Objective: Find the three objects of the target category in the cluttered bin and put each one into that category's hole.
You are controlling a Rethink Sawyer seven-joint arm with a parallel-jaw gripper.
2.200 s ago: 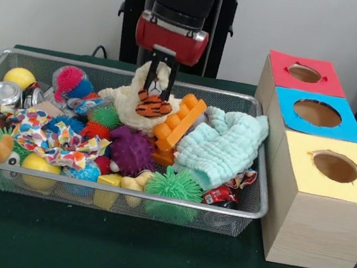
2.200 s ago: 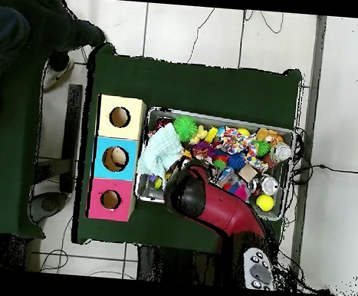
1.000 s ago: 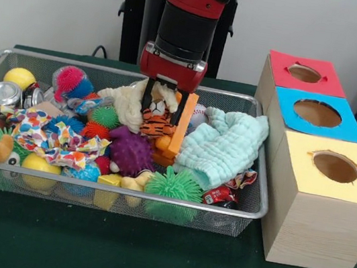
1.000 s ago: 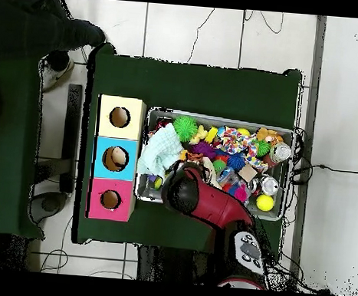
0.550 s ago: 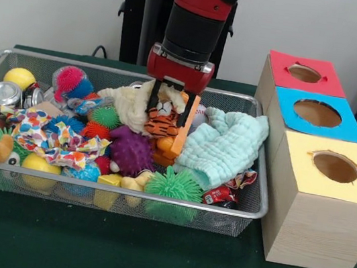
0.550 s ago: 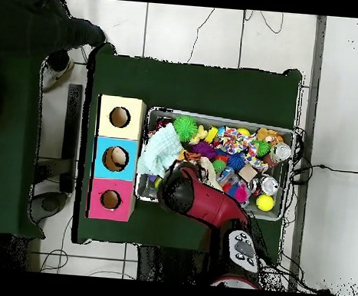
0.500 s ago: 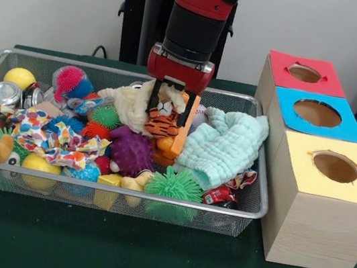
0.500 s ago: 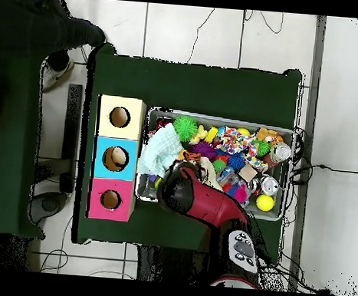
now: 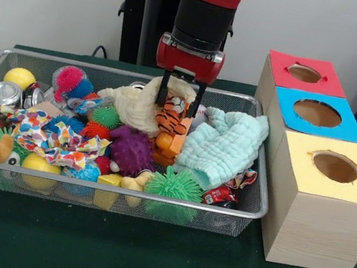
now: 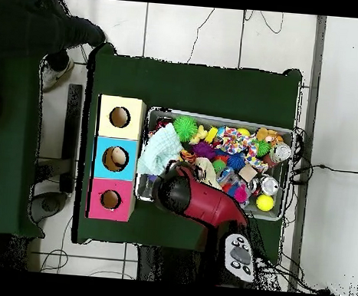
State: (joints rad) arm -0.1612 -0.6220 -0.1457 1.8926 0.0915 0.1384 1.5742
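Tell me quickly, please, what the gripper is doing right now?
Gripper: open around the tiger, which rests on the clutter in the wire-mesh bin.

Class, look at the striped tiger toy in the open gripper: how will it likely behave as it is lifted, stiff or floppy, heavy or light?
The tiger looks like soft plush, so it will probably sag and squash between the gripper's fingers. It seems small and probably light. Its fuzzy surface is unlikely to slip.

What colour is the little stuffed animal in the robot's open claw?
Orange with black stripes: the plush tiger, resting between the open gripper fingers in the wire basket. The front view shows it best.
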